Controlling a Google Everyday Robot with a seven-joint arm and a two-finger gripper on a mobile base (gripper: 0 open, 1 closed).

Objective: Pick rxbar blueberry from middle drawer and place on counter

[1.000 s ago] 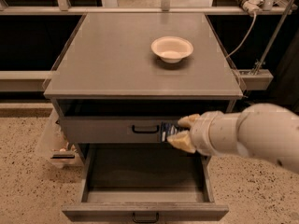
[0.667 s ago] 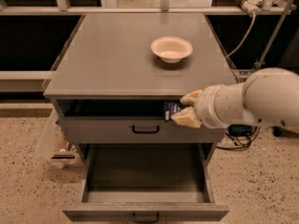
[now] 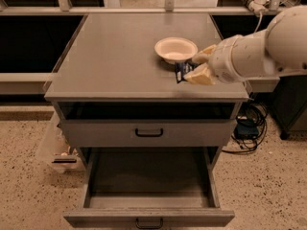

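My gripper (image 3: 194,65), with tan fingers on a white arm coming in from the right, is shut on the rxbar blueberry (image 3: 181,72), a small dark packet with pale print. It holds the packet over the right front part of the counter (image 3: 110,56), just in front of the cream bowl (image 3: 176,49). I cannot tell whether the packet touches the counter. The middle drawer (image 3: 148,176) stands pulled out at the bottom, its dark-grey floor bare, with a black handle on its front.
A shut drawer front (image 3: 148,132) with a black handle sits above the open drawer. Cables (image 3: 247,128) lie on the floor at the right. A clear plastic bin (image 3: 57,147) stands left of the cabinet. A railing runs behind the counter.
My gripper has risen from in front of the upper drawer front to above the counter's right front part, carrying the packet with it. The bowl and drawers have not moved.
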